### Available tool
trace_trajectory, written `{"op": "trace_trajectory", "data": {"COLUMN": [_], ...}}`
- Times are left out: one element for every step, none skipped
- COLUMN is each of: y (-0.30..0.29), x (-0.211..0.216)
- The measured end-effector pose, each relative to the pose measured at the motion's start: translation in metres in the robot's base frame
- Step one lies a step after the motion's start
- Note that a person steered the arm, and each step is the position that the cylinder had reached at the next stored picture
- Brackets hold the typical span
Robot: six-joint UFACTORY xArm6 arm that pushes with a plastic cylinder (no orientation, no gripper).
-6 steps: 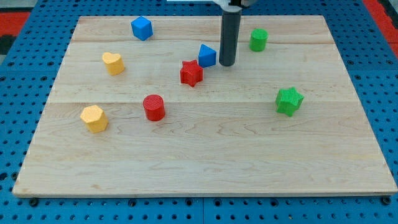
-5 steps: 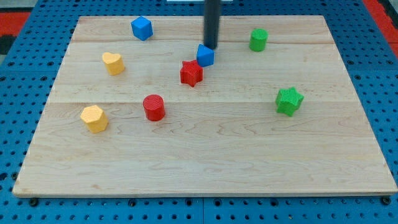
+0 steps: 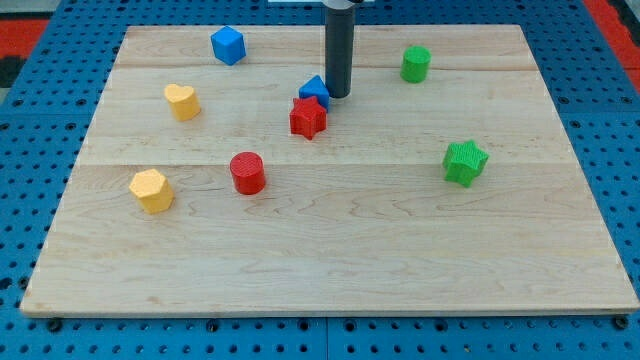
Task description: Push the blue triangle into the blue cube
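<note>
The blue triangle (image 3: 313,90) sits near the middle of the bench's (image 3: 330,250) upper half, and I use it as my landmark. My tip (image 3: 338,96) stands just at its right edge; whether it touches I cannot tell, since the rod covers that side of the block. There is no gripper on this arm, only the rod, so nothing is apart or together. The red star (image 3: 308,118) lies right below the triangle, pressed against it and hiding its lower edge. The blue cube (image 3: 228,45) is well apart, up and to the left of the triangle, near the bench's top edge. The yellow heart (image 3: 182,101) is far left of the triangle, at about its level. The red cylinder (image 3: 247,172) is below and left; the other yellow block (image 3: 151,190), its shape hard to make out, is further left still. The green cylinder (image 3: 416,64) is up and right of the triangle, the green star (image 3: 465,162) down and right. The rod's upper end is cut off at the view's top.
</note>
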State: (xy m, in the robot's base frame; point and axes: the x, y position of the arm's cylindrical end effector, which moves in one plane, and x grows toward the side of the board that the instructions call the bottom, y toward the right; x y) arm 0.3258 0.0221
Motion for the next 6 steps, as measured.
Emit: {"op": "trace_trajectory", "data": {"y": [0.018,0.013,-0.033,-0.102,-0.130,-0.129], "x": [0.007,0.014,0.010,-0.007,-0.004,0.020]}}
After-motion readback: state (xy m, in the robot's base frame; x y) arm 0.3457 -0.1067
